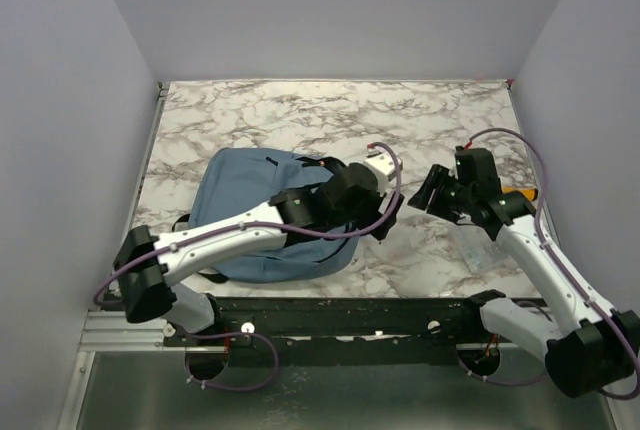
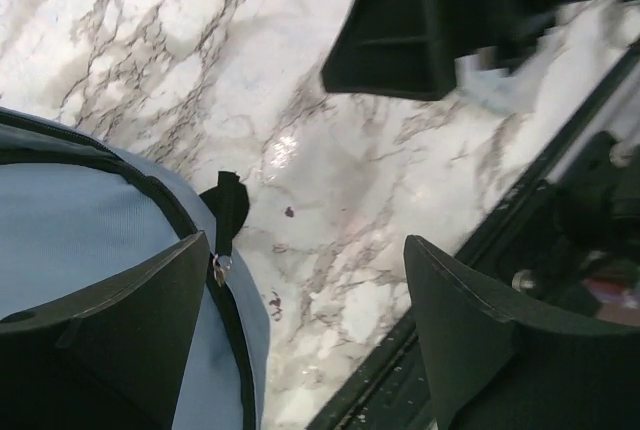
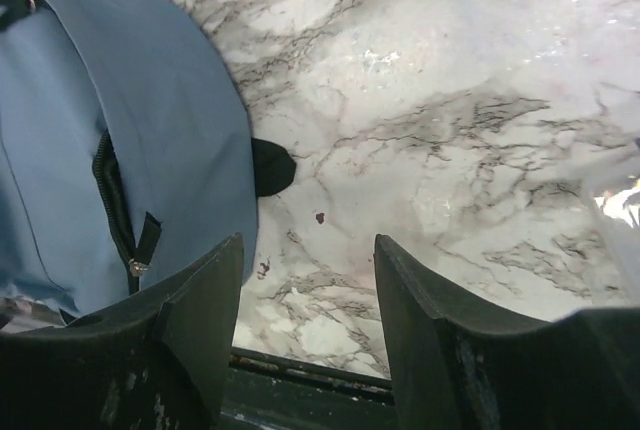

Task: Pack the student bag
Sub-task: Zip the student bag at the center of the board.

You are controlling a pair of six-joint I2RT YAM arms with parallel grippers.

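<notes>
Two grippers empty, jaws spread | left gripper (image 2: 305, 245) high, clear of zipper pull (image 2: 220, 268), student bag (image 2: 80, 230) lower left | risk: could pinch fabric, dragging bag; right gripper (image 3: 308, 242) near, may collide

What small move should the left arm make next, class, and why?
Probably shift the open left jaws down toward the student bag and close on the black zipper pull. The zipper looks shut, the pull sits well below the fingers rather than between them, and nothing is held.
</notes>
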